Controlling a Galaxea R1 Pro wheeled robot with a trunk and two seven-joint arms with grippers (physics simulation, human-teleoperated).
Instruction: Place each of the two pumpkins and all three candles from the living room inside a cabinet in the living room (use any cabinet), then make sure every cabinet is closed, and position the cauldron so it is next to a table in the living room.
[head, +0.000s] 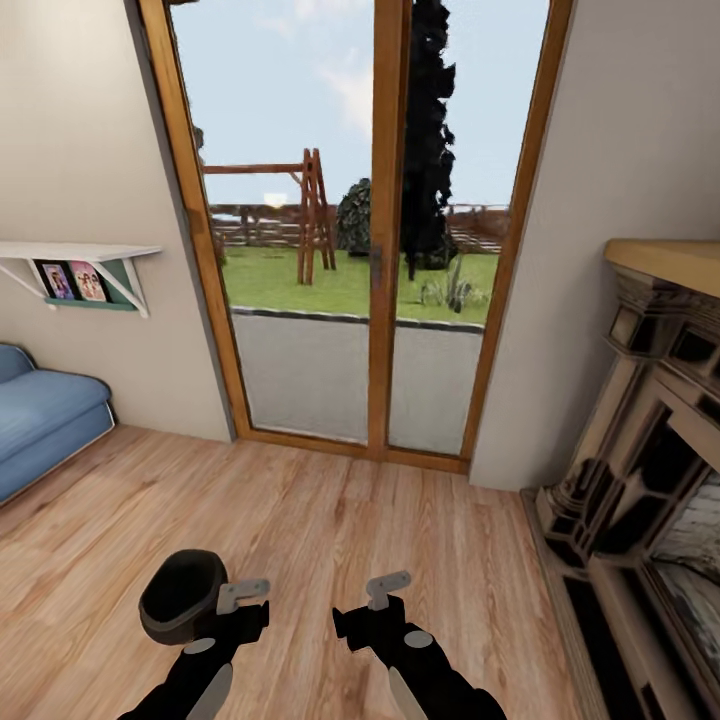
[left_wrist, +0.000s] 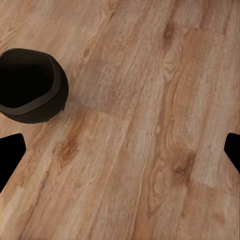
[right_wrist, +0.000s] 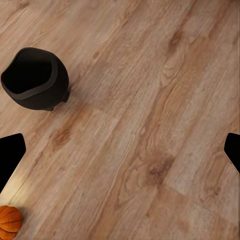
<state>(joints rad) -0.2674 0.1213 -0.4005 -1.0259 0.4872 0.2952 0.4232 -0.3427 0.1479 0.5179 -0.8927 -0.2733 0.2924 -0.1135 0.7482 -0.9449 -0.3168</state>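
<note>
Black cauldron (head: 182, 596) on floor, both end effectors spread wide, empty.

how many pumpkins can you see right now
1. One orange pumpkin lies on the wood floor at the edge of the right wrist view, partly cut off, apart from the black cauldron. Any other may be out of frame.

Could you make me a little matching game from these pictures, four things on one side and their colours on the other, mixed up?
Things:
1. cauldron
2. sofa
3. pumpkin
4. shelf

Colours:
a. orange
b. white
c. black
d. blue

Pairs: 1-c, 2-d, 3-a, 4-b
</note>
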